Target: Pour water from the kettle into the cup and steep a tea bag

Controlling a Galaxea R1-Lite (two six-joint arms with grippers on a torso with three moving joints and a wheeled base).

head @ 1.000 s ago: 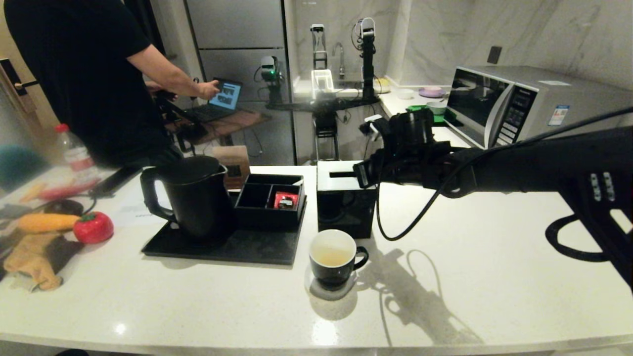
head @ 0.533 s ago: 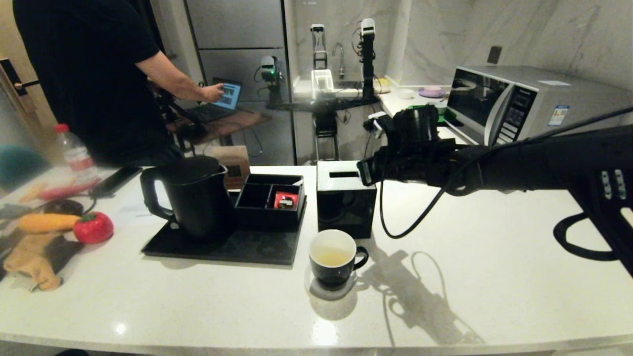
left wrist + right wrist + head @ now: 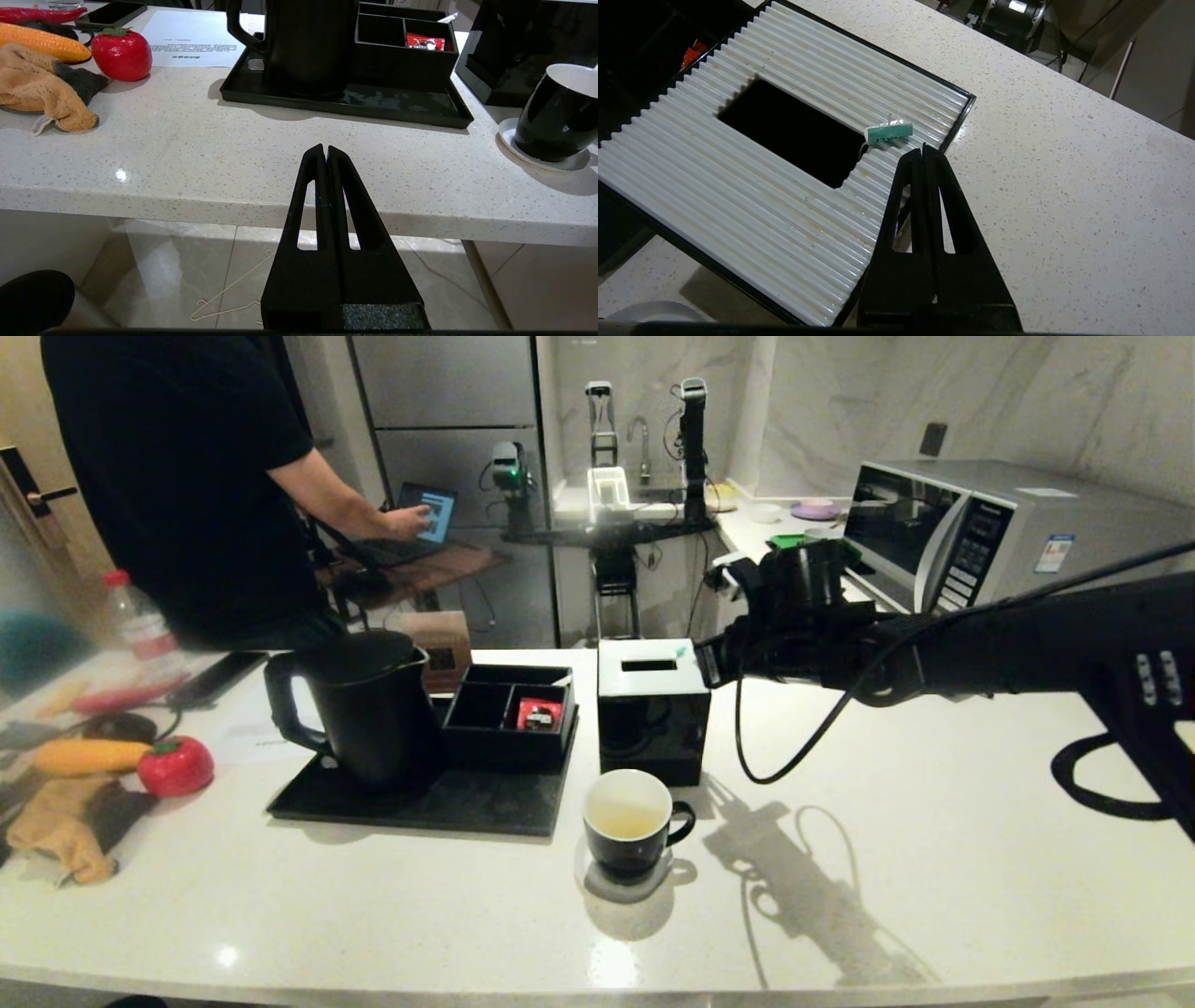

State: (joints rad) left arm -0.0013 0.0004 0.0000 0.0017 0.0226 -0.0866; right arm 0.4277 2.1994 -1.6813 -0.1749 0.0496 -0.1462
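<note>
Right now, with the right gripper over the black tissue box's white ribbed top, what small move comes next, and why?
Probably open the right gripper and ease onto the green tag. Its shut fingers sit short of that tag, on the ribbed top by the slot; the glossy black mug holds pale liquid, no bag visible. Left gripper is parked, shut, off the counter.

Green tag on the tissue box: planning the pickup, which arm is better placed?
Right: the right gripper, shut, hovers beside the tag on the tissue box; the left gripper, shut, hangs in the air out past the counter's front edge.
</note>
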